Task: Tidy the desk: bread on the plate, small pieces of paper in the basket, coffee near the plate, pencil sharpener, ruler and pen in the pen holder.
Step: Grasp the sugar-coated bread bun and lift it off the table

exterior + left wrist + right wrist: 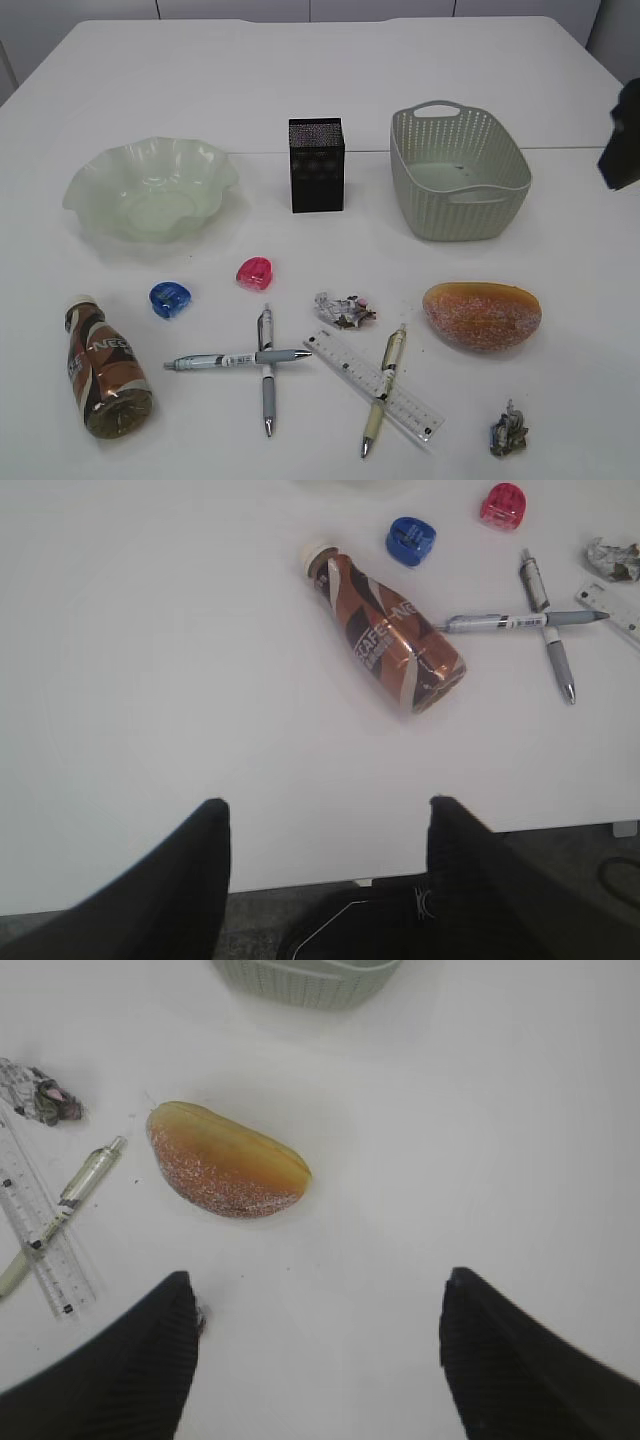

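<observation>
Wide bare counter (300, 80) across the upper frame, open strips at far left and right edges.

Left fingers (215, 850) spread wide over bare counter at the lower edge of the left wrist view, holding nothing. Right fingers (180, 1320) likewise wide apart, empty, low in the right wrist view.

Plate (150, 187) at left, pen holder (316, 165) upright at centre, basket (460, 172) at right.

Coffee (103, 366) lying on its side lower left. Blue sharpener (170, 299) and pink sharpener (254, 273) close by. Crossed pens (266, 357) lower centre; third pen (384, 390) lying over ruler (375, 384). Bread (481, 314) right of centre. Paper scrap (343, 310) between pens and bread, another scrap (508, 432) lower right.
</observation>
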Motion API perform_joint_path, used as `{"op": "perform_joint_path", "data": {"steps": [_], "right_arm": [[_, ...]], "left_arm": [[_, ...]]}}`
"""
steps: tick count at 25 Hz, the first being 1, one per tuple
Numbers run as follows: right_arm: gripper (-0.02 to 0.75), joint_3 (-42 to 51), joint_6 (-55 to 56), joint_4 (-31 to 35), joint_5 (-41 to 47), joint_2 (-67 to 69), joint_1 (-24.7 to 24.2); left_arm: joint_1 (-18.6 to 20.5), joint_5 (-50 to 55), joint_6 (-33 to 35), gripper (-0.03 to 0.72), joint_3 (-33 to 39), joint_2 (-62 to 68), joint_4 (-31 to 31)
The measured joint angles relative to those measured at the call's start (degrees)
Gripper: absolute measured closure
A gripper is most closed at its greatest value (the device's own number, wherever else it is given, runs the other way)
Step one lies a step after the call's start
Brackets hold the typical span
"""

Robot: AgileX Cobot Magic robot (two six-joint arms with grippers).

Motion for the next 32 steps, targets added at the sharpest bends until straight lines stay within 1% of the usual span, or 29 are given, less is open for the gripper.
{"op": "perform_joint_path", "data": {"steps": [3,8,15,17,21,24,28,32], "right_arm": [[0.186,-0.72,0.00,-1.10,0.11,4.44,1.96],[0.186,-0.85,-2.83,-1.53,-0.64,10.04,2.18],[0.186,-0.85,-17.91,-1.52,-3.72,15.56,2.21],[0.187,-0.85,-23.69,-1.25,-4.81,16.77,2.21],[0.209,-0.85,-32.80,-0.16,-6.60,19.00,2.21],[0.219,-0.88,-34.50,0.10,-8.67,21.16,2.21],[0.216,-0.88,-34.99,4.56,-10.96,24.61,2.21],[0.186,-0.88,-35.31,6.68,-12.23,27.26,2.30]], "left_arm": [[-0.43,0.00,0.00,0.234,-0.02,0.00,-0.09],[-0.81,0.00,0.00,0.238,-0.02,0.27,-0.09],[-0.81,0.00,0.00,0.241,-0.02,0.27,0.82],[-0.81,0.00,0.00,0.241,-0.02,0.27,1.04],[-0.81,0.00,0.00,0.243,-0.02,0.27,1.63],[-0.81,0.00,0.00,0.244,-0.02,0.27,1.96],[-0.81,0.00,0.00,0.244,-0.02,0.27,2.57],[-0.81,0.00,0.00,0.245,-0.02,0.27,4.25]]}}
